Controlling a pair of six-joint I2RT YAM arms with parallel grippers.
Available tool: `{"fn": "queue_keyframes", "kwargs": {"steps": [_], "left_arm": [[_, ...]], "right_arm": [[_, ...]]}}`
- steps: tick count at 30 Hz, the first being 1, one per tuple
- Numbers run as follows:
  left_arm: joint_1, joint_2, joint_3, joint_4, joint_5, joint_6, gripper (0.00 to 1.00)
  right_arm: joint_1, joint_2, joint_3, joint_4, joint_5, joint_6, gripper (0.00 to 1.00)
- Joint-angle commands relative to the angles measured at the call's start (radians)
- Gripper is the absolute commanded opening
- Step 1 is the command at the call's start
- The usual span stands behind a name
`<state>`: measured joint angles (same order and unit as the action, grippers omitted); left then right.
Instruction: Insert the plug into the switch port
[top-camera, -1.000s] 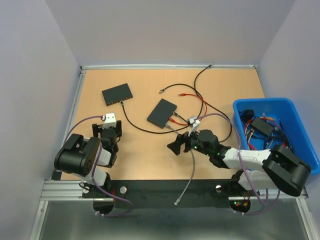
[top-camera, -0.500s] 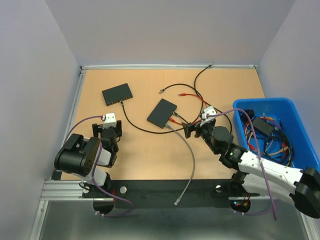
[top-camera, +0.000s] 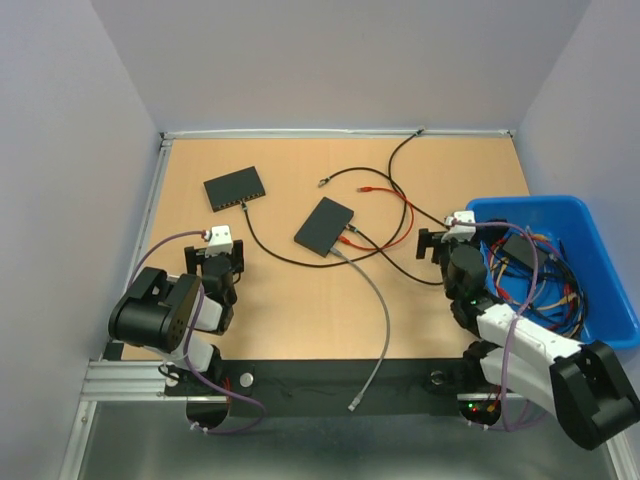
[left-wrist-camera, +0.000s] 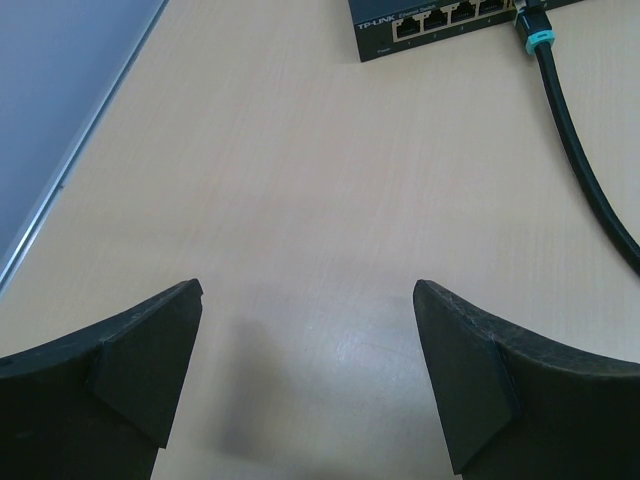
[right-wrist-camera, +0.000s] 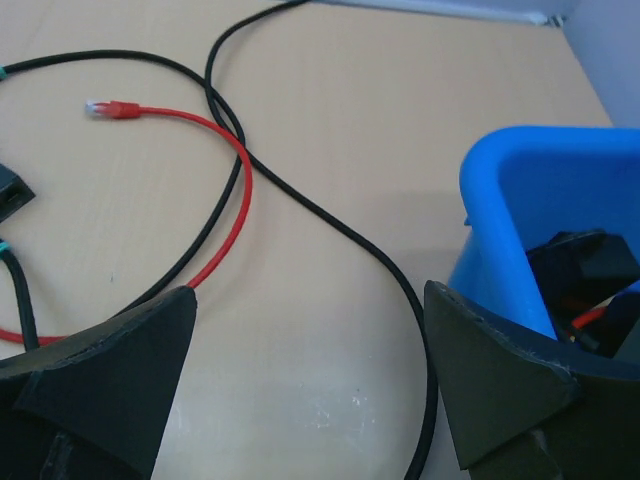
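Top view. Looked down on a wooden table (top-camera: 290, 320) carrying two flat black switches: the left switch (top-camera: 236, 188) toward the far left and the middle switch (top-camera: 324, 225) near the centre. Found a black cable (top-camera: 262, 245) running out of the left switch. Found a grey cable (top-camera: 380, 310) leaving the middle switch and trailing over the near edge, its grey plug (top-camera: 353, 404) lying loose on the dark rail. Spotted a red plug (top-camera: 365, 187) loose on the wood beyond the middle switch, near a loose black plug end (top-camera: 322, 182). Placed the left gripper (top-camera: 217, 260) low by the left edge and the right gripper (top-camera: 445, 243) just beside the blue bin (top-camera: 530, 204) of tangled wires. Could not tell from here how far either stood spread.

Left wrist. Showed the left gripper (left-wrist-camera: 305, 370) spread wide over bare table, its fingers (left-wrist-camera: 130, 380) holding nothing. Caught the left switch (left-wrist-camera: 450, 15) at the top edge, ports facing the camera, one of them filled by the black cable (left-wrist-camera: 575, 160) with a teal collar.

Right wrist. Showed the right gripper (right-wrist-camera: 305, 385) likewise wide apart and empty. Took in the red plug (right-wrist-camera: 103, 107) at upper left on the end of its red cable (right-wrist-camera: 238, 190), unplugged and well ahead of the fingers. Took in another black cable (right-wrist-camera: 330, 215) crossing the red one, and the blue bin (right-wrist-camera: 505, 200) close by the right-hand finger.
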<state>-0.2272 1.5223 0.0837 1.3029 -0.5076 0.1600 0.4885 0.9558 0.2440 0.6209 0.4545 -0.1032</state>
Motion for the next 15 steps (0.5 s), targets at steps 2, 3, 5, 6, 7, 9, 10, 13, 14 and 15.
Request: {"fn": "queue_keyframes", "kwargs": {"steps": [2,3,5,6,7,9,10,13,14,15], "left_arm": [[0.006,-0.011,0.024,0.602,-0.006,0.007,0.99],[0.006,-0.013,0.024,0.602,-0.005,0.007,0.99],[0.006,-0.013,0.022,0.601,-0.005,0.006,0.99],[0.006,-0.014,0.024,0.599,-0.005,0.006,0.99],[0.006,-0.014,0.024,0.599,-0.003,0.006,0.99],[0.008,-0.014,0.025,0.599,-0.005,0.006,0.99],[0.008,-0.014,0.024,0.599,-0.003,0.006,0.99],[0.009,-0.014,0.025,0.599,-0.003,0.006,0.99],[0.009,-0.014,0.022,0.598,-0.002,0.006,0.99],[0.009,-0.014,0.025,0.596,-0.002,0.006,0.99]], "right_arm": [[-0.14,0.057,0.052,-0.01,-0.152,0.204,1.0],[-0.155,0.064,0.057,-0.027,-0.183,0.2,1.0],[-0.182,0.046,0.054,-0.038,-0.205,0.18,1.0],[-0.191,0.046,0.055,-0.036,-0.17,0.191,1.0],[-0.23,0.058,0.057,-0.036,-0.14,0.195,1.0],[-0.302,0.084,0.06,-0.03,-0.234,0.194,1.0],[-0.341,0.104,0.058,-0.021,-0.243,0.195,1.0],[-0.457,0.201,0.012,0.1,-0.264,0.206,1.0],[-0.476,0.242,0.0,0.141,-0.273,0.212,1.0],[-0.484,0.264,-0.011,0.222,-0.298,0.22,1.0]]}}
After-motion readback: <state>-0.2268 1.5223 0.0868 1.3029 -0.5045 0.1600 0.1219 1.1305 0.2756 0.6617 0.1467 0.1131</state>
